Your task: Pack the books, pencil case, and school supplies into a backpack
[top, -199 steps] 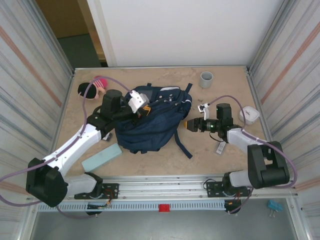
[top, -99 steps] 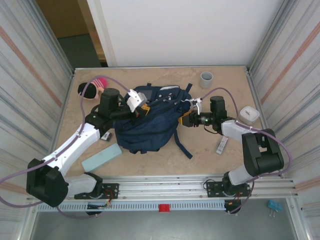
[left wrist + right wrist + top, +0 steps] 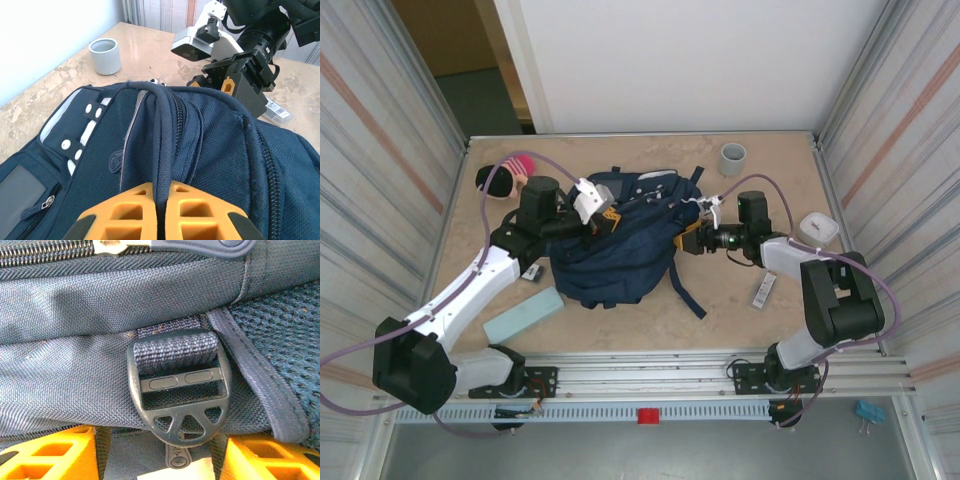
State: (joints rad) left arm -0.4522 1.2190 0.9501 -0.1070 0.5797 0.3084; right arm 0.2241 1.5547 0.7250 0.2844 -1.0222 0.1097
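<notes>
Left claw [image 3: 160, 202] pinches backpack [image 3: 215, 155] handle [image 3: 162, 135] — barcode sticker on white supply piece [image 3: 278, 108].

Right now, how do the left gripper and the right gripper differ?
The left gripper is shut on the top handle of the backpack; the right gripper stands open. The left pinches a fabric loop, the right faces a black buckle on the backpack's side. Both have orange fingers and are at the backpack.
</notes>
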